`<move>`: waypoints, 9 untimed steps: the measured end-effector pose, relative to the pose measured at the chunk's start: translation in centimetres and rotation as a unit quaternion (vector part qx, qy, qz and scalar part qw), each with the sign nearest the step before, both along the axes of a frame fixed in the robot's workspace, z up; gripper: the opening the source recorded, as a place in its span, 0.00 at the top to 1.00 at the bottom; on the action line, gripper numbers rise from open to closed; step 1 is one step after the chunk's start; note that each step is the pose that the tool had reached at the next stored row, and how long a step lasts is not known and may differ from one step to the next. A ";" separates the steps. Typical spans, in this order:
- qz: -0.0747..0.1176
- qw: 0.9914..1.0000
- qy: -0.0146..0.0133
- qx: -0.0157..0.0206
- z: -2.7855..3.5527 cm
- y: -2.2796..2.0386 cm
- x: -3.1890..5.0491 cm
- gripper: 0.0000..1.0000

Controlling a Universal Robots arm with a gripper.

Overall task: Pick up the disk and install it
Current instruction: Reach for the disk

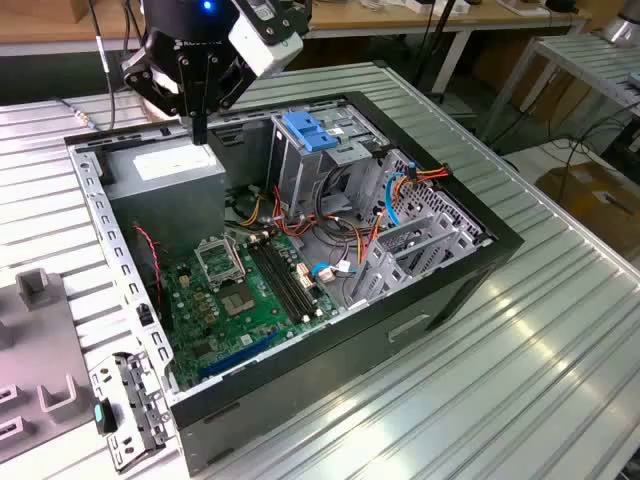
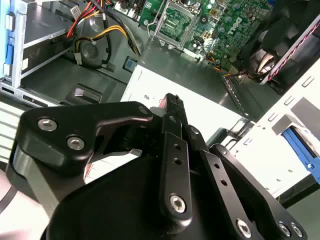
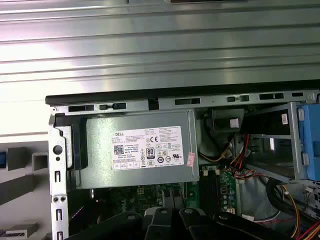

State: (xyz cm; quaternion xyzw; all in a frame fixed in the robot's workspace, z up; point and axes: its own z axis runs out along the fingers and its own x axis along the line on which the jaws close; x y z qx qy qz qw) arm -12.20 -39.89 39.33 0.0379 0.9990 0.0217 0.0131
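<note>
pincer [image 1: 200, 130] closed, hovering over psu [image 1: 160, 172] (grey box)

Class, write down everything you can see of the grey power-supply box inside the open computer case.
The power-supply box is a rectangular block of dull grey sheet metal. It lies flat in a corner of the open case, against its metal frame. A white printed sticker sits on its upward face. The green motherboard lies beside it, lower down. The gripper hangs just above one edge; contact cannot be told.
</note>
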 end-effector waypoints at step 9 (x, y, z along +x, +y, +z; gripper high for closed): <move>0.000 1.000 0.000 0.000 -0.03 0.00 -0.30 0.89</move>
